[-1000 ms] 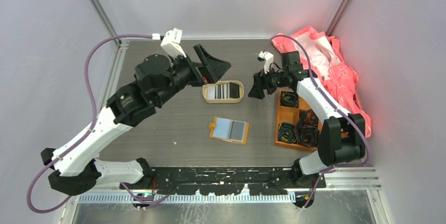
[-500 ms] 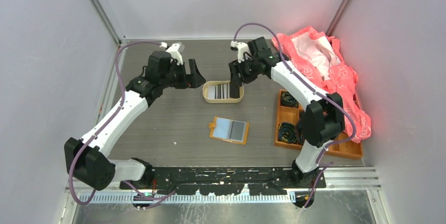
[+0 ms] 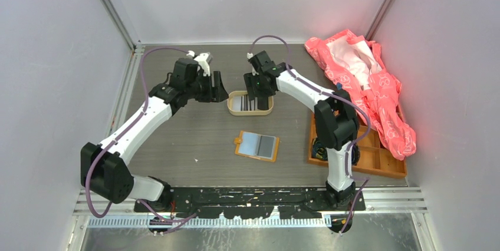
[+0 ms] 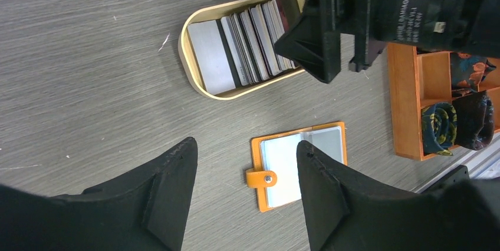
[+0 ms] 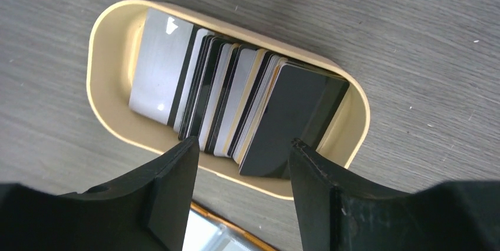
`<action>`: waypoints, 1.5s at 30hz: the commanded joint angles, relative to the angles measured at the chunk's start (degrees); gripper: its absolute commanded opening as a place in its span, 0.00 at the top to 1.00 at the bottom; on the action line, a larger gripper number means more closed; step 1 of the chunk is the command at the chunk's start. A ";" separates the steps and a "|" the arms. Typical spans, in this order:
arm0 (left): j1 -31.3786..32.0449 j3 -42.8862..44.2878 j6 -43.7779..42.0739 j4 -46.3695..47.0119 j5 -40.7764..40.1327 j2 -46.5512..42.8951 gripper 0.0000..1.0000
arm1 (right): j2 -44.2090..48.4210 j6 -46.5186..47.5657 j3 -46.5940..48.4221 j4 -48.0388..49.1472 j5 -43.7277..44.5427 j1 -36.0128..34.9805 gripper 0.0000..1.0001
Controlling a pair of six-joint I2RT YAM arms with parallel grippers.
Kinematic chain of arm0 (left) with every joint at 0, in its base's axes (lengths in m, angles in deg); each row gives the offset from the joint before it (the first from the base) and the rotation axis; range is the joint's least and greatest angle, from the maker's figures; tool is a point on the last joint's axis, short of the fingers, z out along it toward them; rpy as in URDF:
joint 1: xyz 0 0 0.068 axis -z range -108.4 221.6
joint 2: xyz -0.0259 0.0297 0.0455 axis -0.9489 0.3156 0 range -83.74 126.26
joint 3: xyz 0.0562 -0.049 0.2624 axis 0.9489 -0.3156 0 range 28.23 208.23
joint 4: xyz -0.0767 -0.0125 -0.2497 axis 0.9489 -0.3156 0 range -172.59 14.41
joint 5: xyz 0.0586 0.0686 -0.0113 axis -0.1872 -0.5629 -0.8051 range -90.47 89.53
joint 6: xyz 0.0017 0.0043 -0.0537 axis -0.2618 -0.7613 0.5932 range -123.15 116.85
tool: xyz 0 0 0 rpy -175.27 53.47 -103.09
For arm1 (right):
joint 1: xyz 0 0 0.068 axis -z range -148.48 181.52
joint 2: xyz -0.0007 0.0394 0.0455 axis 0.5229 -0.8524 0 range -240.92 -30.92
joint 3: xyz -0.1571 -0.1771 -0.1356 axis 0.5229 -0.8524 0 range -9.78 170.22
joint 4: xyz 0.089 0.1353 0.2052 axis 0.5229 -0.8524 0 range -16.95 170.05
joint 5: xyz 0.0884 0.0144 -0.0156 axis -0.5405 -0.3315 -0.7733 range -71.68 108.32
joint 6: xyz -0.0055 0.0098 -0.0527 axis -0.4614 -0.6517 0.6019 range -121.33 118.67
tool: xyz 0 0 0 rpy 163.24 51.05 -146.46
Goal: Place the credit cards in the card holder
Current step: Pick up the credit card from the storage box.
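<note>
Right gripper [image 5: 242, 145], fingers apart, over beige tin [image 5: 101, 80] of cards [image 5: 218, 95]; left gripper [image 4: 244, 145] likewise apart, beside it; card holder [image 4: 280, 162] open nearby; orange tray [image 4: 404, 103] and pink cloth [image 3: 365, 80] at right edge.

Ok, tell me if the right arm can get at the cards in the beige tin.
Probably yes. The right gripper hangs open right above the tin, the cards stand uncovered in it, and the left gripper sits off to the side.
</note>
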 commanded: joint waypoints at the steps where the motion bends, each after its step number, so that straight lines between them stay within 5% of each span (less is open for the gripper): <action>1: -0.01 1.42 -1.03 1.10 1.26 -1.48 0.37 | -0.87 -2.99 3.97 1.18 10.14 -0.68 0.39; 5: -0.01 1.40 -0.68 1.48 2.24 -1.40 0.37 | -2.45 -3.24 3.90 1.31 8.50 -1.04 0.48; 16: 0.03 1.16 -0.13 1.92 3.78 -1.30 0.38 | -5.55 -2.92 4.70 0.20 8.48 -1.41 0.51; 29: -0.18 1.16 0.01 2.05 4.49 -1.12 0.39 | -0.94 -1.60 2.52 -0.64 4.79 0.43 0.74; 45: -0.49 1.24 0.39 2.14 5.75 -0.02 0.41 | 2.31 -1.15 0.77 -2.06 -4.09 6.33 0.74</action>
